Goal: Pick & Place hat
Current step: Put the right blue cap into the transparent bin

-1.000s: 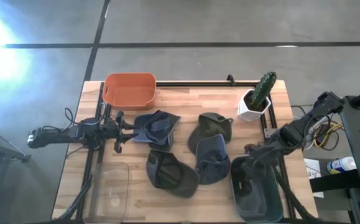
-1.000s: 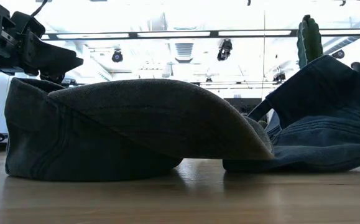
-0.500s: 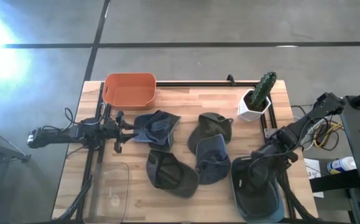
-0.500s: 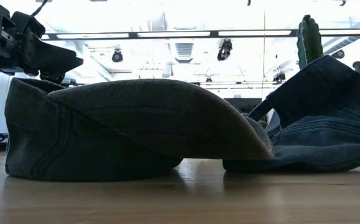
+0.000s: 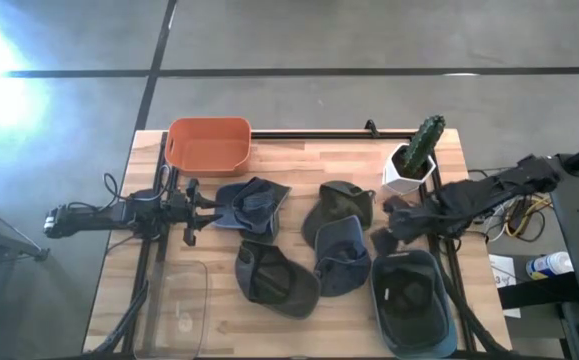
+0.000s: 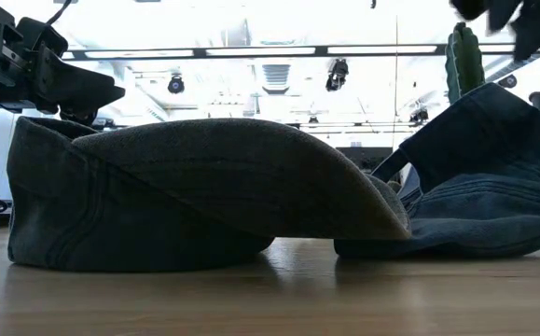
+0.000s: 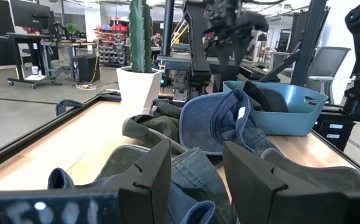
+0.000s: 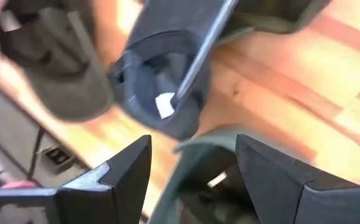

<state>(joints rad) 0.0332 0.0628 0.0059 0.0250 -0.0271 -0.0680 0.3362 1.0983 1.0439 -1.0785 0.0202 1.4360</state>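
Four caps lie on the wooden table: a blue denim one point(image 5: 252, 203), an olive one point(image 5: 339, 208), a blue one point(image 5: 341, 255) and a dark olive one point(image 5: 274, 280) point(image 6: 204, 196). Another dark cap point(image 5: 409, 298) lies in the blue-grey bin point(image 5: 377, 300) at the near right. My right gripper point(image 5: 389, 225) point(image 8: 192, 168) hangs open above the table between the olive cap and the bin, holding nothing. My left gripper point(image 5: 204, 210) point(image 7: 198, 180) is open and level, hovering near the denim cap's left edge.
An orange bin point(image 5: 209, 145) stands at the far left. A potted cactus point(image 5: 414, 160) point(image 6: 463, 56) stands at the far right, just beyond my right arm. A clear tray point(image 5: 179, 300) sits at the near left. Black rails run along the table's left, right and far edges.
My right gripper has moved away from over the blue-grey bin and swung toward the table's far edge and left, now showing blurred at the top right of the low view. The dark cap stays behind in the bin.
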